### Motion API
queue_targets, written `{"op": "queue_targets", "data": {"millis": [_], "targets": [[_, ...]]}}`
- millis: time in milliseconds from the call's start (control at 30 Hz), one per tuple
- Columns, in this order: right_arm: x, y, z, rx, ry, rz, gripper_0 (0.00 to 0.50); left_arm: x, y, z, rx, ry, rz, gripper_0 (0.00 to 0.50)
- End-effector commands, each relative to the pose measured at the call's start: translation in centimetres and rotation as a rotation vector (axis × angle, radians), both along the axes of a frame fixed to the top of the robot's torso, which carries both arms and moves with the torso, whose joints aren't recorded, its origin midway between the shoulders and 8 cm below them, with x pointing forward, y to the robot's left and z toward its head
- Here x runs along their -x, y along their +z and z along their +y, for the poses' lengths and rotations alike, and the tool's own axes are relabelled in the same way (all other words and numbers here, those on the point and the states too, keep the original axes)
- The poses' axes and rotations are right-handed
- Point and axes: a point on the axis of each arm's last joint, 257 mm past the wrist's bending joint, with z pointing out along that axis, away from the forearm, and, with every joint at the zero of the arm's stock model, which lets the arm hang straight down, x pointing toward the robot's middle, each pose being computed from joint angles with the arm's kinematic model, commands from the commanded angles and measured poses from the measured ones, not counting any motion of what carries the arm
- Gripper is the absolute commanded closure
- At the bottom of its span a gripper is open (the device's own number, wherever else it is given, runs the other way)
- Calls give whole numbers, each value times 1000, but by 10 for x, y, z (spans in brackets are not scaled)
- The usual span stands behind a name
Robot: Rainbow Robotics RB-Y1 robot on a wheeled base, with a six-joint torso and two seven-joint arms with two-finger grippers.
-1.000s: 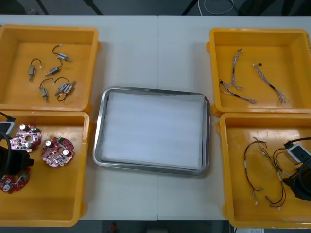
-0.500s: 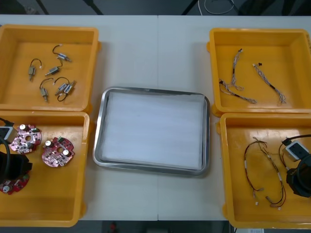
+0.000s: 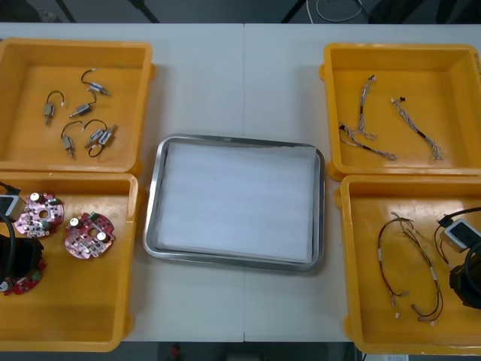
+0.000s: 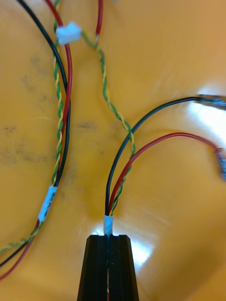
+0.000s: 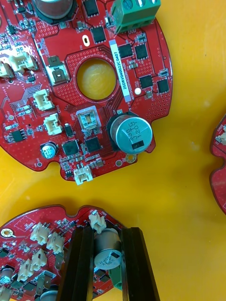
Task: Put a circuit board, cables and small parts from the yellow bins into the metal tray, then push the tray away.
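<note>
Front view: left of the white-lined metal tray [image 3: 154, 195], the left gripper [image 3: 18, 257] is down on a round red circuit board [image 3: 22, 284] in a yellow bin [image 3: 90, 308]; right of the tray, the right gripper [image 3: 469, 283] is low in another yellow bin [image 3: 367, 320]. Right wrist view: the right gripper [image 4: 108, 237] is clenched on a black, red and green-yellow cable [image 4: 108, 225]. Left wrist view: the left gripper [image 5: 106, 233] grasps the circuit board [image 5: 28, 235] by its silver cylinder [image 5: 107, 256].

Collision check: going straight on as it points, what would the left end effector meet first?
Probably the red circuit board the left end effector is shut on, then the bin floor; depth unclear.
</note>
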Motion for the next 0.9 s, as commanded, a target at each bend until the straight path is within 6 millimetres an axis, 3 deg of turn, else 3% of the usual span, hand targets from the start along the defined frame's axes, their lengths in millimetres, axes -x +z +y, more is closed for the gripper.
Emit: {"op": "queue_targets", "data": {"millis": [33, 367, 633, 900], "targets": [[-7, 58, -3, 38, 22, -57, 500, 8, 5, 11, -45, -9, 19, 500], [6, 127, 25, 15, 79, -49, 500, 10, 64, 13, -67, 5, 48, 500], [14, 158, 46, 66, 151, -35, 500, 8, 122, 8, -55, 9, 53, 500], [21, 179, 74, 135, 245, -36, 500, 1, 168, -24, -68, -7, 60, 500]]}}
